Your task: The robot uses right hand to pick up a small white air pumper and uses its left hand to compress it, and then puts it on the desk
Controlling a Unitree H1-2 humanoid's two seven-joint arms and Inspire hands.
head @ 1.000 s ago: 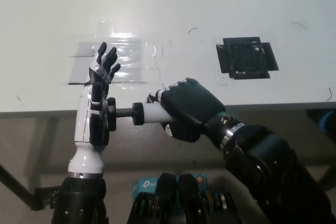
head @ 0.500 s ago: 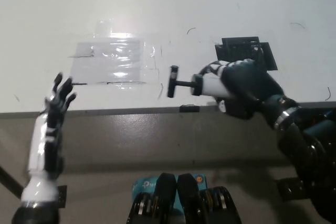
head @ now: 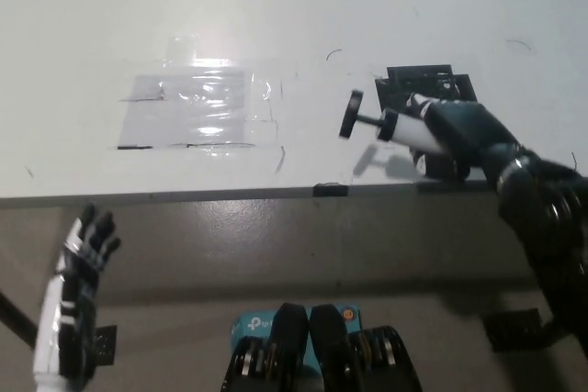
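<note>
— Pump first: where is it?

— Over the right part of the white desk, near the desk's near edge. The black right hand is wrapped around its white barrel, grasping it. The barrel lies roughly level, and the thin rod with the black end handle sticks out to the left of the hand.

— Is it resting on the desk?

— No, it is held up in the air. A shadow falls on the surface below it, clearly apart from it.

— What lies around it?

— A black square patch on the desk just behind the hand, partly covered by it. Farther left there is a sheet of clear plastic film, taped flat and catching glare, well apart from the pump.

— And the other hand?

— The white left hand sits low at the near left, off the desk and below its edge. Its fingers are spread and it holds nothing.
</note>
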